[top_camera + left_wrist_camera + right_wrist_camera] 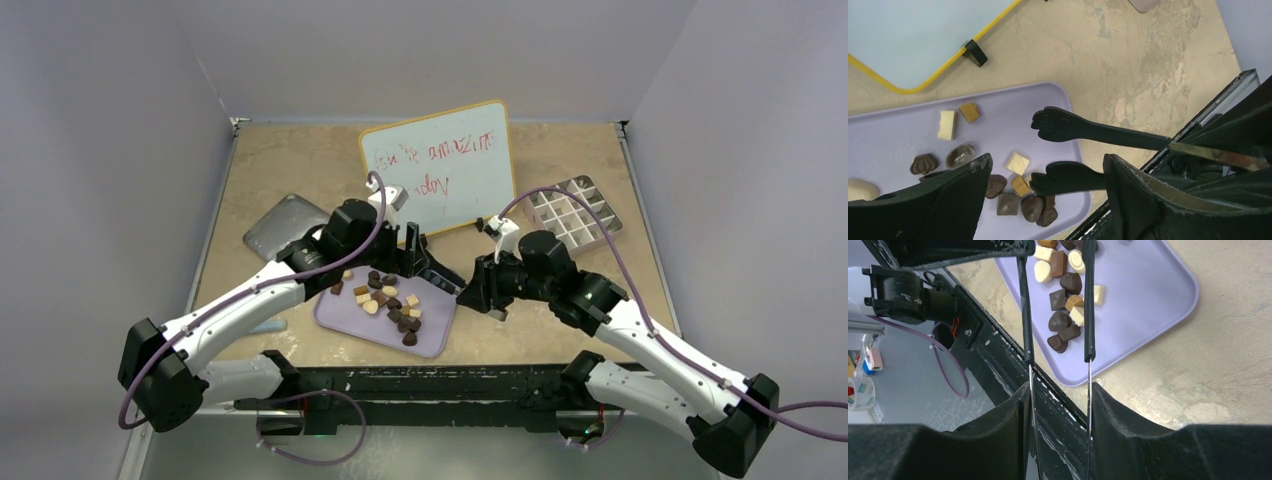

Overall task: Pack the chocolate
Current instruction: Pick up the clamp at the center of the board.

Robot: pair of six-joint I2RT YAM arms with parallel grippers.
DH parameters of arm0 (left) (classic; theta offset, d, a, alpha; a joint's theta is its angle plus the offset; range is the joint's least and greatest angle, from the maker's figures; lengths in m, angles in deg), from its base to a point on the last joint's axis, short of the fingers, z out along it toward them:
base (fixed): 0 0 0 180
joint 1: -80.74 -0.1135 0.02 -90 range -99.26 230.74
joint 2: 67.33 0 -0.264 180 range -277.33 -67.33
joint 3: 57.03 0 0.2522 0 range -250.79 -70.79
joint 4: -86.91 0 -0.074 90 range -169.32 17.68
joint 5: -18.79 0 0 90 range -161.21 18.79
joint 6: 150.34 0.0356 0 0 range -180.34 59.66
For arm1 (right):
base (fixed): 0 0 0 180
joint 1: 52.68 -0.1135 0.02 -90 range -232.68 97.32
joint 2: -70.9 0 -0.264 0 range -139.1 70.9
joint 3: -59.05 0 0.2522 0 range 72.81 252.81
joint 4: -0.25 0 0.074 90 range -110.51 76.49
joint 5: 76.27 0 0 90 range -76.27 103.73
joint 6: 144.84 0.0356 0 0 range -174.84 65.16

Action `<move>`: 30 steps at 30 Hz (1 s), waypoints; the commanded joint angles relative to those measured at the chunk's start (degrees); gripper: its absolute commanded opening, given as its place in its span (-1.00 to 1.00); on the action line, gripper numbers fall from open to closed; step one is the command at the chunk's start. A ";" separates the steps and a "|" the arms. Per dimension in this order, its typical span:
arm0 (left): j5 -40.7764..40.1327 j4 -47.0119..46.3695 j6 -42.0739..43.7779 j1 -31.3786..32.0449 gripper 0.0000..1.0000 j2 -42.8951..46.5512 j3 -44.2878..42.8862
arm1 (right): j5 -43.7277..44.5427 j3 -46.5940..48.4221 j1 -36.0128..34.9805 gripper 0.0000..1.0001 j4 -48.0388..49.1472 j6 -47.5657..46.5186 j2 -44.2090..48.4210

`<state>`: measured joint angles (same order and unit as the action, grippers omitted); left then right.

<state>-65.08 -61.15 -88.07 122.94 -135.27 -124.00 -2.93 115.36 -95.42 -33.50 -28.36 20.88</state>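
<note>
The chocolate (390,300) lies loose on a lavender tray (435,335): several dark, tan and cream pieces (1059,320). My right gripper (1059,390) is shut on a pair of black-tipped tongs (1089,315), one thin arm against each finger. The tongs reach over the tray's corner, their tips apart above a cluster of pieces (1009,204). My left gripper (1047,165) stands open over the same corner, and the lower tong tip (1063,179) lies between its fingers without being gripped. In the top view the two grippers (415,255) (470,288) meet at the tray's right side.
A pale gridded box (573,213) sits at the back right. A yellow-rimmed whiteboard (440,165) stands behind the tray, and a grey flat lid (285,225) lies at the back left. The black frame at the table's near edge (998,355) runs just past the tray.
</note>
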 commanded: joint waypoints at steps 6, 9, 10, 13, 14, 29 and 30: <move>2.29 -0.44 -3.44 0.18 0.47 6.91 6.42 | 3.62 3.84 0.02 -0.12 0.70 1.03 2.12; 2.08 0.19 -4.35 0.18 0.46 8.84 6.76 | 4.51 4.40 -0.02 -0.12 -0.07 -0.01 1.53; 1.86 0.80 -4.49 0.17 0.46 9.59 6.56 | 4.92 4.71 0.02 -0.11 -0.76 -0.91 0.98; 0.82 3.31 -3.90 0.17 0.50 12.81 4.96 | 5.99 6.29 -0.02 -0.10 -4.27 -3.84 -1.99; 0.21 4.45 -3.37 0.17 0.52 14.05 4.29 | 6.03 7.11 0.01 -0.09 -5.54 -4.81 -3.09; -19.13 16.51 2.36 0.20 0.96 35.12 5.76 | 18.88 18.79 -10.78 -0.11 -19.27 -9.60 -15.57; -19.93 16.52 2.33 0.17 0.96 36.01 6.20 | 20.68 19.53 -12.78 -0.12 -20.02 -9.01 -16.87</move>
<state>-78.54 -46.68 -87.08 122.94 -102.09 -119.28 10.27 130.79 -102.11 -49.28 -36.99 7.61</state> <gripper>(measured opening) 0.976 0.455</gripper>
